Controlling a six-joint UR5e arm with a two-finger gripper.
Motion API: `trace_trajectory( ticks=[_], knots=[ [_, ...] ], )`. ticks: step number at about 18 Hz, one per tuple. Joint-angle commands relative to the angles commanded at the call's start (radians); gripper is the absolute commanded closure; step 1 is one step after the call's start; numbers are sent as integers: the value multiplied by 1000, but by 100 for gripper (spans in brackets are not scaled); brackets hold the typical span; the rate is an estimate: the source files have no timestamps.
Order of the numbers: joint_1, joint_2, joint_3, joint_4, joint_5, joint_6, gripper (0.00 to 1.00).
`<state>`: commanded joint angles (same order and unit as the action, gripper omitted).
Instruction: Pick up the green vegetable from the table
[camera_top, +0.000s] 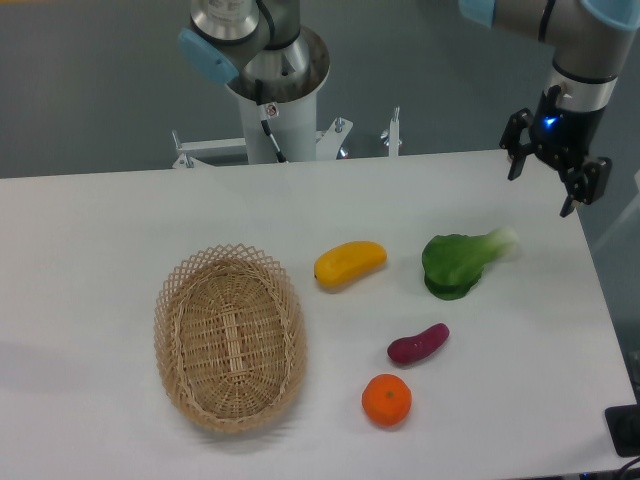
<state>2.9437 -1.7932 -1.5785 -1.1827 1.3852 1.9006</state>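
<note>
Table (120, 230): white, carries five items.

Vegetable (458, 261): green leaves, pale stem pointing right and up; lies flat toward the right edge, untouched. Free space on all sides, so likely reachable from above.

Gripper (545, 186): hangs above the table's far right corner, up and right of the vegetable, well apart from it. Jaws spread wide, holding nothing; judged ready for an approach, pick not yet begun.

Yellow fruit (350, 263): left of the vegetable, apart.

Purple piece (418, 343): below the vegetable, near but not touching.

Orange (386, 399): front, just below the purple piece.

Basket (170, 300): wicker, oval, left of the group; nothing visible inside.
</note>
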Motion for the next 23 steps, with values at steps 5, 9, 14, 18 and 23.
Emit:
trace_trajectory(
  ticks=[5,9,14,18,23],
  knots=[
    [8,2,-11,0,14,69,0],
    [26,-5,-20,2,86,170,0],
    [72,-49,-18,6,87,271,0],
    [78,-86,-34,41,87,307,0],
    [71,-146,-136,258,97,281,0]
  ],
)
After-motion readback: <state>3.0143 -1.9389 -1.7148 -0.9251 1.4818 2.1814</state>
